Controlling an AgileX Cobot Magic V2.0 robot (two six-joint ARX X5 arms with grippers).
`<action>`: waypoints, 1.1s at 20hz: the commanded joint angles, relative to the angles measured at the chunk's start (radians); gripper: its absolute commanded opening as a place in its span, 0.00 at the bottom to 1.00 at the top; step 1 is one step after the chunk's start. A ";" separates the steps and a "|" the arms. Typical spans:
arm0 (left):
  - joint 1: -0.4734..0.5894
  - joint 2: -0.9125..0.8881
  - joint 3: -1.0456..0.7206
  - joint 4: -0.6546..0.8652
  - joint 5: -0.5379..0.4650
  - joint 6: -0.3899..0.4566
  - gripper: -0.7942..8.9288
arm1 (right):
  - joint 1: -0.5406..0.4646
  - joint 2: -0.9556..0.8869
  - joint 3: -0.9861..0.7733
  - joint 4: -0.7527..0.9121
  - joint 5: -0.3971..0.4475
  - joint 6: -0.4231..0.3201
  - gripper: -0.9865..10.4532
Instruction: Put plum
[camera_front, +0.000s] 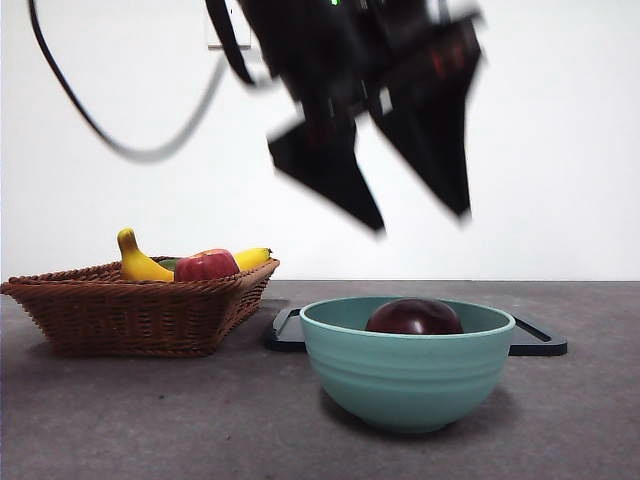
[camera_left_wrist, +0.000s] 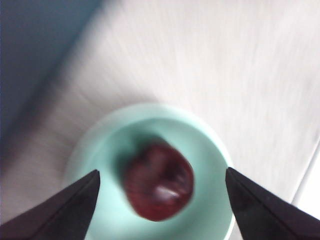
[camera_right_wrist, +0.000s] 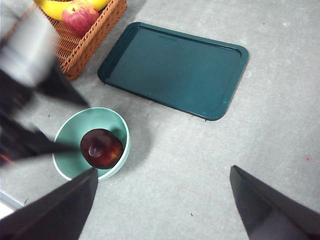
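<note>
The plum, dark maroon and glossy, lies inside a light teal bowl on the grey table. My left gripper hangs blurred above the bowl, open, with nothing in it. In the left wrist view the plum rests in the bowl, well below the spread jaws of the left gripper. My right gripper is high over the table, open and empty. From there I see the plum in the bowl, with the left gripper as a dark blur beside it.
A wicker basket at the left holds a yellow banana and a red apple. A dark green tray lies flat behind the bowl. A black cable loops at the upper left.
</note>
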 joint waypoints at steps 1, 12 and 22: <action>0.017 -0.073 0.023 -0.008 -0.024 -0.002 0.50 | 0.004 0.003 0.019 0.008 -0.003 0.010 0.46; 0.279 -0.483 -0.057 -0.062 0.002 -0.074 0.50 | 0.004 0.003 0.019 0.008 -0.003 0.010 0.46; 0.322 -0.761 -0.472 -0.065 0.309 -0.123 0.49 | 0.004 0.004 0.019 0.008 -0.004 0.010 0.46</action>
